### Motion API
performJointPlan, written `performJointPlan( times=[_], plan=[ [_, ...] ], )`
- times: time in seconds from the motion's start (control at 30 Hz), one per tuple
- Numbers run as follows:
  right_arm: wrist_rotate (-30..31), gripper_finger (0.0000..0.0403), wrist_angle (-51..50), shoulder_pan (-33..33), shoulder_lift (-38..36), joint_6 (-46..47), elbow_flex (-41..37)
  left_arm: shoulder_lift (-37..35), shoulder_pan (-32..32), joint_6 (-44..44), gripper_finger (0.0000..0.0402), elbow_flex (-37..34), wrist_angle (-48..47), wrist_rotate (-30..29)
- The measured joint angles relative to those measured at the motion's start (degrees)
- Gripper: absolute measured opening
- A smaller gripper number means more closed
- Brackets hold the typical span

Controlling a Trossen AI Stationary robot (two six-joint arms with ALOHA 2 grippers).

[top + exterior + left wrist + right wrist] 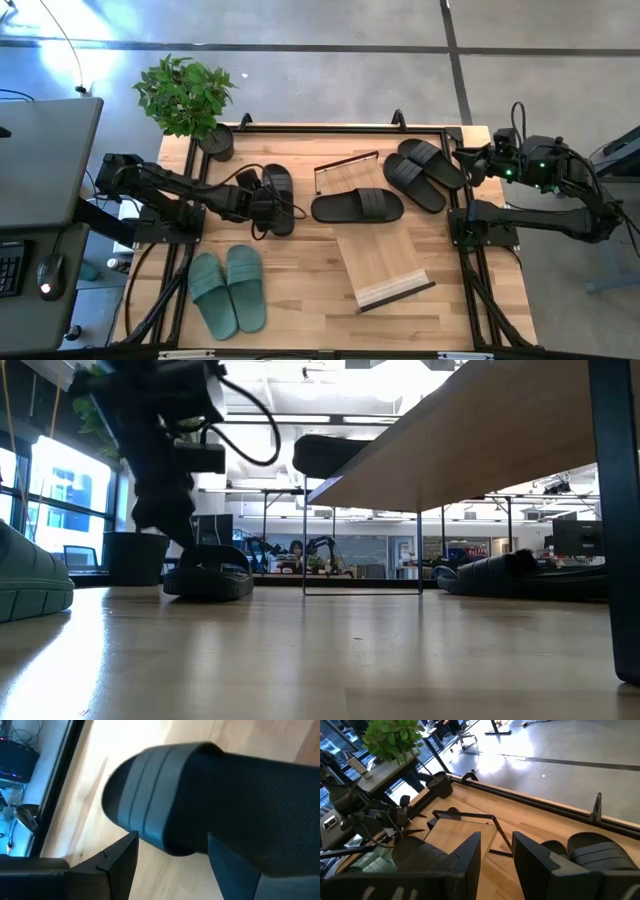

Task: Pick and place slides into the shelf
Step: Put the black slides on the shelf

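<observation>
meanwhile left gripper (pixel 262 205) straddles black slide (pixel 278 198), lengthwise front-to-back.

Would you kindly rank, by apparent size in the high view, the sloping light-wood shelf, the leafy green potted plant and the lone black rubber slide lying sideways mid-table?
1. Shelf, clearly largest.
2. Potted plant.
3. Black slide, clearly third.

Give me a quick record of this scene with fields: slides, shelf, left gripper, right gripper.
slides: black pair at the far right; one black slide lying on the shelf; green pair near left
shelf: wood-topped rack, one black slide on it
left gripper: jaws open around a black slide
right gripper: raised at the table's right edge, holding nothing
</observation>
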Motion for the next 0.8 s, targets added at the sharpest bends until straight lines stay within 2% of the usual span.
performJointPlan(
  times=[0.23, 0.8],
  plan=[
    [1.2, 0.0103, 0.0, 0.0, 0.0, -0.2, 0.0, 0.5, 0.1, 0.1, 0.022, -2.3, 3.4, -7.0],
    [1.9, 0.0103, 0.0, 0.0, 0.0, -0.2, 0.0, 0.5, 8.2, 4.5, 0.022, -3.9, 11.1, -5.0]
  ],
)
